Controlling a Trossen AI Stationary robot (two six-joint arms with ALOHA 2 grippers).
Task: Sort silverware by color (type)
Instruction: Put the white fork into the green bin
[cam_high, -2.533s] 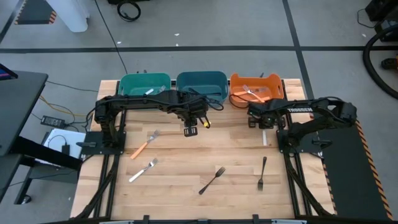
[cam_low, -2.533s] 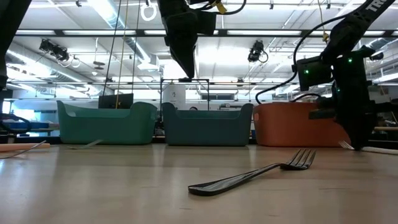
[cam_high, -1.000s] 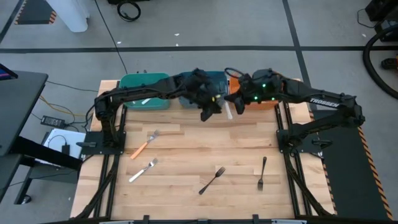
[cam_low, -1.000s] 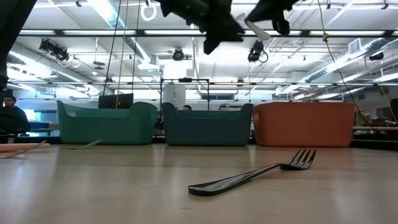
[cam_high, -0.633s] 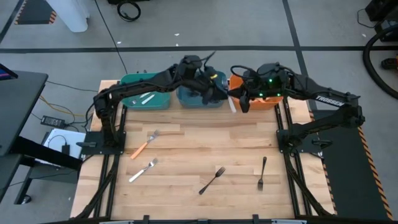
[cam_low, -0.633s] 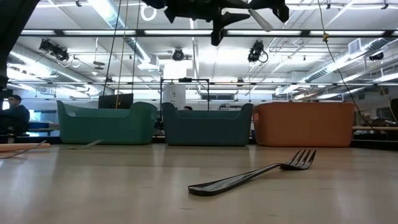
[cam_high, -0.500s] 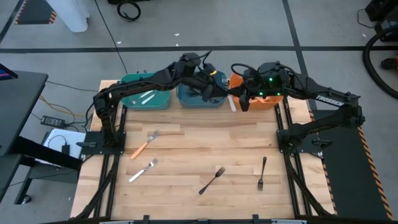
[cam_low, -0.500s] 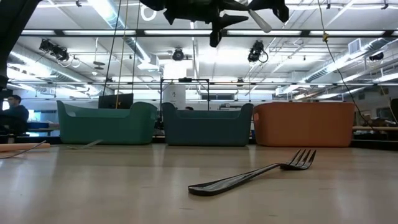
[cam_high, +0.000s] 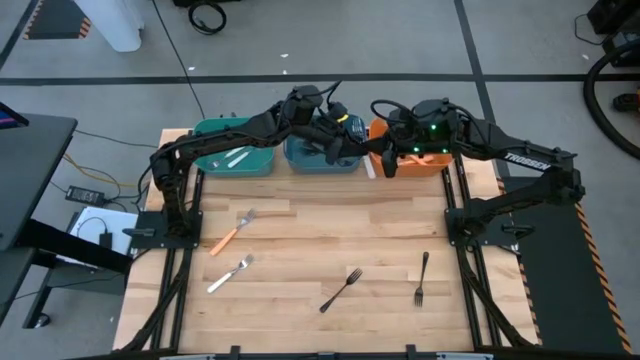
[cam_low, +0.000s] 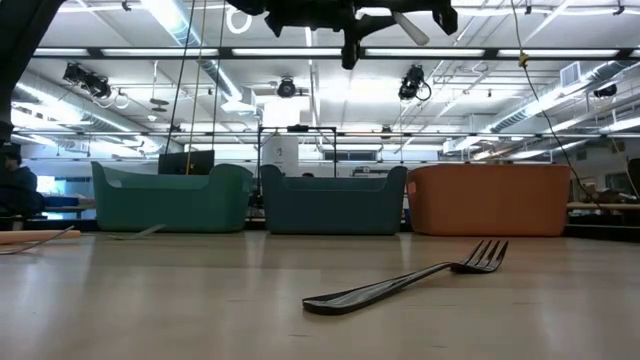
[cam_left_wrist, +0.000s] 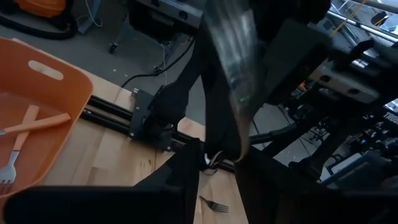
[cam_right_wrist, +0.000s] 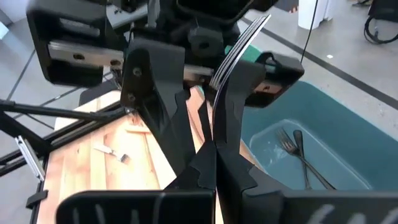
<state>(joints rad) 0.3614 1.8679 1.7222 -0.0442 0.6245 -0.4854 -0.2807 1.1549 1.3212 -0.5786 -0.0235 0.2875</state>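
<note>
Both arms had swung up from the middle of the surface to its far edge over the last few seconds. In the final half second the right end effector (cam_high: 386, 160) edged a little further toward the left arm. It carried the silver fork (cam_right_wrist: 239, 46) from the front of the orange bin (cam_high: 432, 166) toward the gap between that bin and the blue bin (cam_high: 318, 168). The fork was held in the air above the far edge of the surface, with its handle clamped between the right end effector's closed fingers and its tines pointing up and away.

The left end effector (cam_high: 338, 143) hovered over the blue bin, facing the right one. Its fingers stood apart on either side of the fork, and whether they touched it could not be told. Two black forks (cam_right_wrist: 297, 155) lay in the blue bin below.

The remaining silverware had not moved. An orange-handled fork (cam_high: 232, 232) and a white fork (cam_high: 230, 272) lay toward the left edge of the surface. A black fork (cam_high: 342, 289) lay near the middle of the front edge, and another black fork (cam_high: 422, 277) lay toward the front right corner. Two white pieces (cam_high: 238, 157) rested in the teal bin (cam_high: 212, 132) as before, and orange-handled forks (cam_left_wrist: 28, 127) lay in the orange bin.
</note>
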